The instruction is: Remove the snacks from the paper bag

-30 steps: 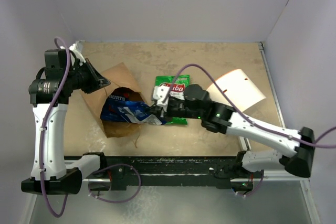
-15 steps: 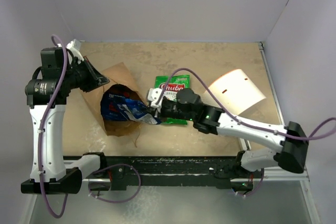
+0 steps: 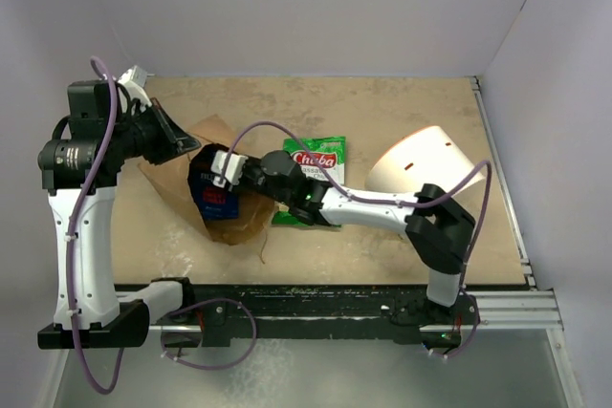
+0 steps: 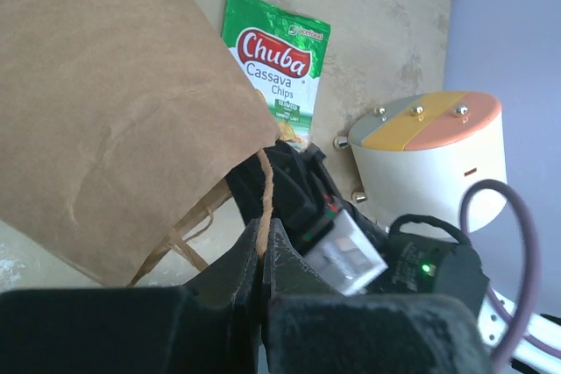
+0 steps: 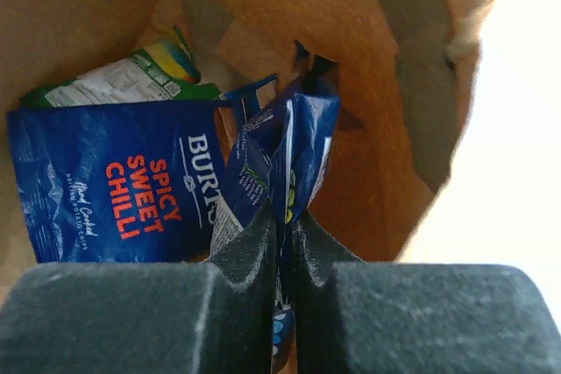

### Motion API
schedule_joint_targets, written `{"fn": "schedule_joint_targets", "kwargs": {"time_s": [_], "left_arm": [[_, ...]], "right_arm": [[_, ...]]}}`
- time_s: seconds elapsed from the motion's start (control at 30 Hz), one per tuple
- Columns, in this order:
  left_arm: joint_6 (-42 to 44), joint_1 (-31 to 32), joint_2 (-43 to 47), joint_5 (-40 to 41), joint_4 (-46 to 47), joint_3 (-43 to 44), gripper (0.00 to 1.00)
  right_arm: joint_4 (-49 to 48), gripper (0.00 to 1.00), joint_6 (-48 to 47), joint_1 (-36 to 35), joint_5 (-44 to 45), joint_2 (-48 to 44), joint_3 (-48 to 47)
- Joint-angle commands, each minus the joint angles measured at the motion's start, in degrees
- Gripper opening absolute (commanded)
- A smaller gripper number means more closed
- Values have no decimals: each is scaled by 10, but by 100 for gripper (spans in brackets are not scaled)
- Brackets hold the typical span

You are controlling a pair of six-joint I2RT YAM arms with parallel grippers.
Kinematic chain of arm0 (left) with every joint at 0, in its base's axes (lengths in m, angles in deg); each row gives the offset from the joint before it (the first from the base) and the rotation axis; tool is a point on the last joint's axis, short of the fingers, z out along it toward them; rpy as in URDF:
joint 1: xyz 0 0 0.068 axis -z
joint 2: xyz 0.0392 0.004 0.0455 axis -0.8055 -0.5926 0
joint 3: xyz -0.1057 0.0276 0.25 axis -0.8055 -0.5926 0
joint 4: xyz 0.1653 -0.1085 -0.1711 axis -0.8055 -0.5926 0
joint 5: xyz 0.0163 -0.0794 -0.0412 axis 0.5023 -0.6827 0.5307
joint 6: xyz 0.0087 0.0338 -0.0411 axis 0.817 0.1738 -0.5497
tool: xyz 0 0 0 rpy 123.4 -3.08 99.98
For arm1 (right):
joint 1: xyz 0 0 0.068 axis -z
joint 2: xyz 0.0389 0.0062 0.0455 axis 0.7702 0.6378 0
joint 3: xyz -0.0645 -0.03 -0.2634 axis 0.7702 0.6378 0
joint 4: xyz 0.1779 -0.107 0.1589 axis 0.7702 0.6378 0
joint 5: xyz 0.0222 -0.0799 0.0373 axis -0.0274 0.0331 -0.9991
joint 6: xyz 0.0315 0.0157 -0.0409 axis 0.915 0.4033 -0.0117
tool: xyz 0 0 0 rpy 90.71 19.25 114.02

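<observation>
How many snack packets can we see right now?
4. Green Chuba packet on the table beside the paper bag; in the bag, a Burts packet, a blue packet pinched in the right fingers, a green packet behind. More may be hidden.

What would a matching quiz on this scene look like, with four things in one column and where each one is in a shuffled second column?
Things
1. green Chuba cassava chips packet
2. dark blue Burts Spicy Sweet Chilli packet
3. crumpled blue glossy packet
4. thin twisted paper handle

Places
A. pinched in the right gripper
B. clamped in the left gripper
C. flat on the beige table, outside the brown kraft paper bag
D. lying inside that bag, not gripped

Pairs: 1-C, 2-D, 3-A, 4-B
</observation>
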Motion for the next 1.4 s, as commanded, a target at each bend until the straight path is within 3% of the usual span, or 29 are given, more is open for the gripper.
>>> {"fn": "schedule_joint_targets", "kwargs": {"time_s": [0.0, 0.03, 0.07, 0.2, 0.3, 0.5, 0.87, 1.37], "left_arm": [[18, -1, 9, -13, 1, 15, 0], [20, -1, 10, -10, -1, 12, 0], [22, -1, 12, -9, -2, 10, 0], [25, -1, 18, -2, -6, 2, 0], [25, -1, 19, -1, -7, 1, 0], [29, -1, 19, 4, -12, 4, 0], [24, -1, 18, -1, -5, 0, 0], [28, -1, 7, -2, -13, 8, 0]], "right_arm": [[-53, 29, -25, -3, -25, 35, -36], [-33, 45, -7, -4, -58, 36, -34], [-8, 52, 9, -4, -99, 34, -32], [25, 66, 66, -3, -190, -13, 19], [34, 69, 77, -3, -185, -46, 48], [70, 71, 13, -3, -189, -58, 61], [34, 64, 22, -11, -196, 10, -4], [5, 68, 42, -29, -139, 95, -68]]}}
